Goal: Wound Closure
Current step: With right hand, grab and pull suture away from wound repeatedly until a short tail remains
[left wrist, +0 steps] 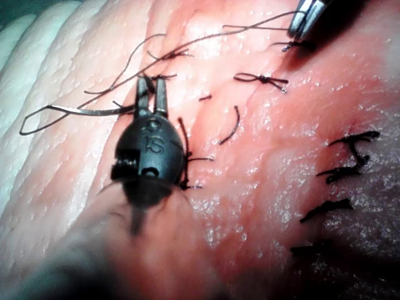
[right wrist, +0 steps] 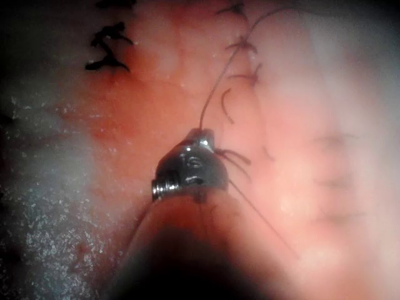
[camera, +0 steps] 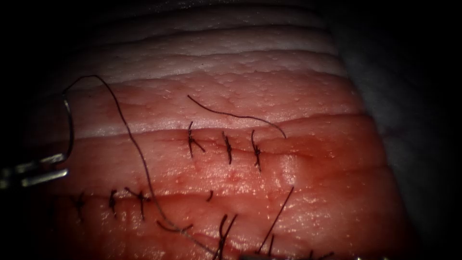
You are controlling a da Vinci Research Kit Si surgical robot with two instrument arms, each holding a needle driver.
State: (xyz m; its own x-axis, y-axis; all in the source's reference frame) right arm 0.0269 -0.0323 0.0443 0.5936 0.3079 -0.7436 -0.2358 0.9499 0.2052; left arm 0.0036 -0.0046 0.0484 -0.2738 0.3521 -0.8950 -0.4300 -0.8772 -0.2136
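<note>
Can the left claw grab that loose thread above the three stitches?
Probably not now: the path over the tissue looks free, but the left claw is holding the needle.

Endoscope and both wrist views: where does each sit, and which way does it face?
Endoscope: above and in front, facing down at the tissue; left tool at the needle, which is out of the tissue.
Left wrist: on the left arm, facing along its shaft; own tool, plus right tool.
Right wrist: on the right arm; own tool holds thread.
Shared: right tool in both wrist views.
</note>
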